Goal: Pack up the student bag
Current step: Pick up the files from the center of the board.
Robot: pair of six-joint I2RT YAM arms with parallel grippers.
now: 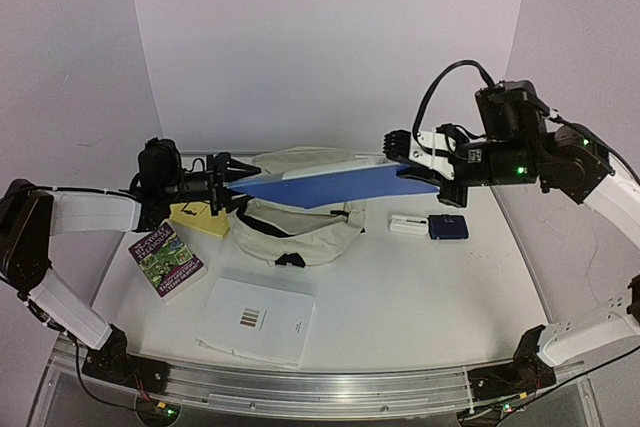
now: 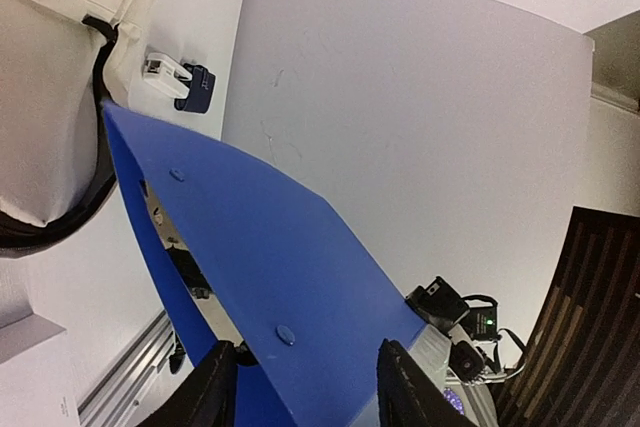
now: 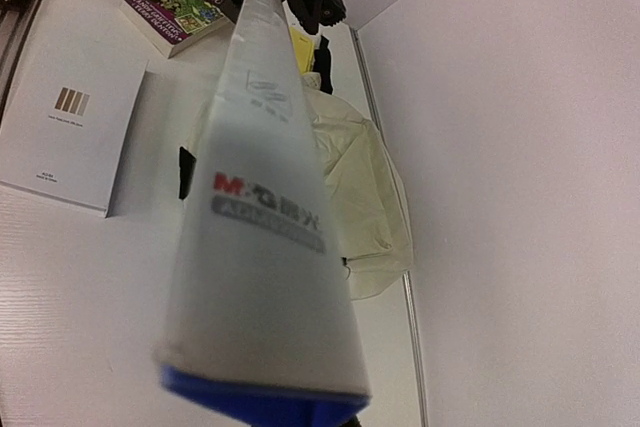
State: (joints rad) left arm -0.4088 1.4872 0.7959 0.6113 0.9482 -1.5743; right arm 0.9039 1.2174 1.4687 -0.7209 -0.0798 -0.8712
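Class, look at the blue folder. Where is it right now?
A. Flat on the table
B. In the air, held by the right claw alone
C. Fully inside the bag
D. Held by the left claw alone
B: the left claw is open around one end and the right claw grips the other end of the folder, which hangs above the bag.

The left arm [image 1: 90, 212] stretches low from the left side of the table [image 1: 400, 297] toward its centre, forearm near level, the left gripper [image 1: 222, 187] open around one tip of a blue folder [image 1: 320, 185]. The right arm [image 1: 580, 167] arches high from the right, elbow raised, the right gripper [image 1: 405, 159] clamped on the opposite end. The grippers face each other, well apart.
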